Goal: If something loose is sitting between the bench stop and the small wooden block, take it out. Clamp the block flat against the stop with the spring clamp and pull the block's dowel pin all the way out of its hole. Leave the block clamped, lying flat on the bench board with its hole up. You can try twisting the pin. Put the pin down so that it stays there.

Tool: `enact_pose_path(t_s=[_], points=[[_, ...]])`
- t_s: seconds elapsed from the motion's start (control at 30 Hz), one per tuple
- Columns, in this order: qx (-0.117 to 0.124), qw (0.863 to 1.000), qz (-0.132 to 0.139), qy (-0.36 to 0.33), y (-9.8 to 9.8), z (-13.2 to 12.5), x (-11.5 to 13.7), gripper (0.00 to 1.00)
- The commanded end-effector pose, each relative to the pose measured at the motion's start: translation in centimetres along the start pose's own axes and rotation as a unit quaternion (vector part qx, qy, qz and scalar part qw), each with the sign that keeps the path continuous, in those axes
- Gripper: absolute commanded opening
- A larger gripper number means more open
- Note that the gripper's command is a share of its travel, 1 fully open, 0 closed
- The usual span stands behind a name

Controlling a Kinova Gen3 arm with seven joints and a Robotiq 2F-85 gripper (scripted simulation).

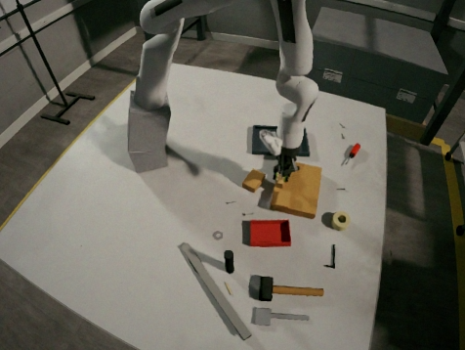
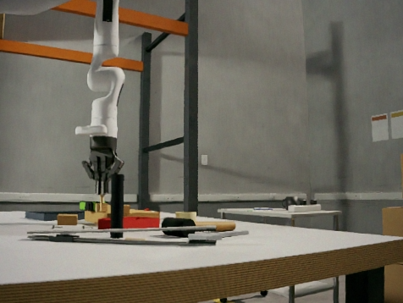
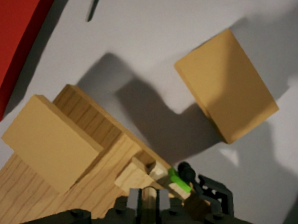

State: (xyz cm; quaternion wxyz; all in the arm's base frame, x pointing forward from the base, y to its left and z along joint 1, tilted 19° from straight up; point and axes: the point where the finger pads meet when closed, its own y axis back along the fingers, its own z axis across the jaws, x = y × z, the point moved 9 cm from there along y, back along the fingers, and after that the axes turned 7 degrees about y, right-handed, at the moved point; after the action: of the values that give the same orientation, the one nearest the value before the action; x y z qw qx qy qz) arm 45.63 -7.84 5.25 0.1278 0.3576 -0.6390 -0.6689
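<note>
Right of centre in the top view, the gripper (image 1: 282,177) (image 2: 102,193) (image 3: 148,204) points straight down over the upper-left part of the bench board (image 1: 300,196) (image 3: 27,187). Its jaws stand narrow, closed on the dowel pin (image 2: 102,198) (image 3: 149,204), which rises upright from the small wooden block (image 2: 102,207) at lower left in the exterior view. That upright grip probably keeps any pull or twist in line with the hole. The spring clamp (image 2: 87,206) (image 3: 215,194), bottom right of centre in the wrist view, has its green pad by the pale wooden pieces at the board's edge, presumably to hold the block down while the pin is drawn. Whether it bears squarely, or anything loose remains by the stop, I cannot tell. The red tray (image 1: 270,242) (image 2: 129,223) (image 3: 17,40), below the board in the top view, would stop a round pin rolling away.
</note>
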Motion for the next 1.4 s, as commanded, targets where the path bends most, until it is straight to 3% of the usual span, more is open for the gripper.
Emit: enact_pose_path(t_s=[0.0, 1.37], points=[[0.001, 1.000, 0.000, -0.005, 0.06, -0.05, -0.02, 0.10], [0.001, 0.998, 0.000, -0.061, 0.08, -0.05, -0.02, 0.10]])
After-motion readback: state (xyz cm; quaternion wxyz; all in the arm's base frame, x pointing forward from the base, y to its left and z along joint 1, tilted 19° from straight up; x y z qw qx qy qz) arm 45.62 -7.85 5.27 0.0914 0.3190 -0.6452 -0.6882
